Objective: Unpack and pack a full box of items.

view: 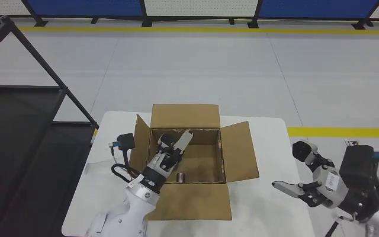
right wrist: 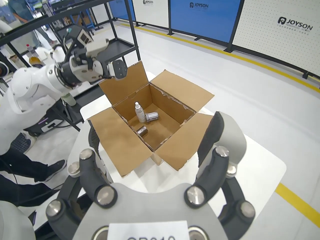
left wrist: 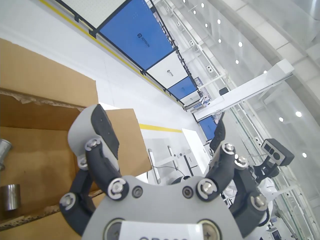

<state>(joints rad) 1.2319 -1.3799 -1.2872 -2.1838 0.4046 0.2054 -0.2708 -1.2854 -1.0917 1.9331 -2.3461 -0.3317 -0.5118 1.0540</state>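
An open cardboard box (view: 188, 198) stands mid-table with its flaps spread outward. Inside it lie a white spray bottle (right wrist: 139, 112) and two short metal cylinders (right wrist: 152, 116) (right wrist: 142, 130); one cylinder (view: 182, 176) rests near the front wall. My left gripper (view: 176, 141) hovers over the box's left part, open, with nothing between its fingers (left wrist: 102, 128); the cylinders (left wrist: 10, 197) lie below it. My right gripper (view: 294, 169) hangs open beside the box's right flap, above the table, also holding nothing (right wrist: 155, 136).
The white table (view: 266, 213) has bare surface to the right of and behind the box. A black shelving rack (view: 35, 118) stands close to the table's left side. The box's flaps (view: 240, 151) stick out past its walls.
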